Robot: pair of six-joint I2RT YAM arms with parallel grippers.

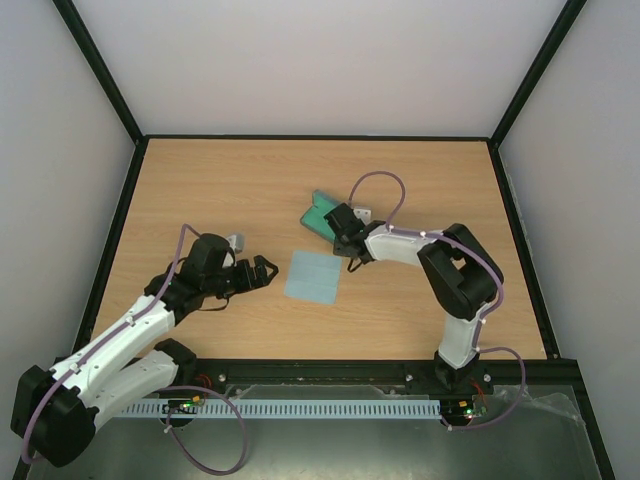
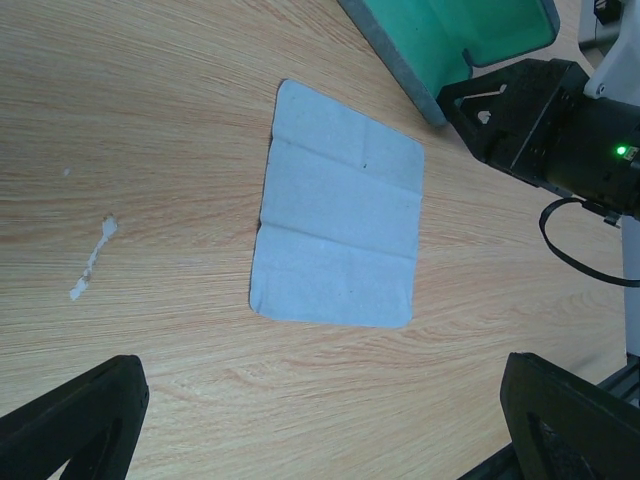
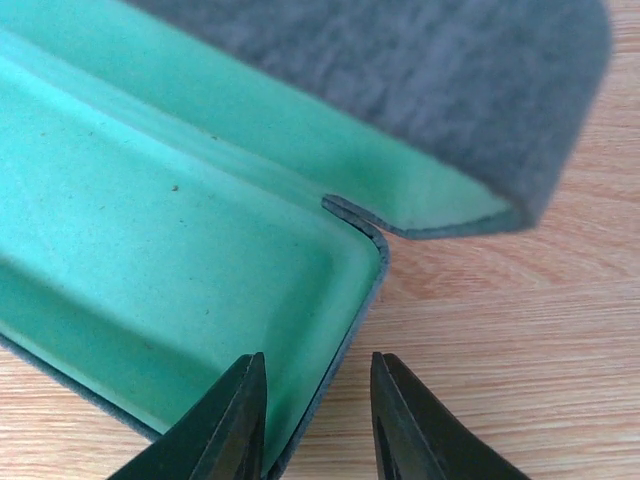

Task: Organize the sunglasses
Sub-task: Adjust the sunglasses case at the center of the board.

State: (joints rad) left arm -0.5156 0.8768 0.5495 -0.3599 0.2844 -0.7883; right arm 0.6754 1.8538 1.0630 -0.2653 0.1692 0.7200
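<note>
On the middle of the light wooden table (image 1: 200, 190) lies an oblong hard case (image 1: 320, 213), blue-grey and fuzzy outside, bright green inside, with its lid (image 3: 400, 60) raised. My right gripper (image 3: 316, 365) sits at one end of the case, low over the tray. From the right wrist view I see its two black fingers (image 3: 240, 425) straddling the tray's thin wall, one over the green lining and the other over bare wood outside. The jaws stand fairly narrow but apart. The inner finger is right against the rim, while a strip of wood shows between the rim and the outer finger, so I read no clamp on the wall.

Just beside the case, on the side nearer the arm bases, a light blue square cloth (image 2: 340, 235) lies flat with its fold creases showing. One corner is close to the case, though I cannot tell whether they touch.

My left gripper (image 2: 325, 365) hangs above the table on the left, pointed at the cloth, with its jaws spread wide and nothing between them. A small white smear (image 2: 92, 262) marks the wood left of the cloth in that wrist view.

As for the sunglasses, none of the three views shows them, so I cannot tell where they lie.
</note>
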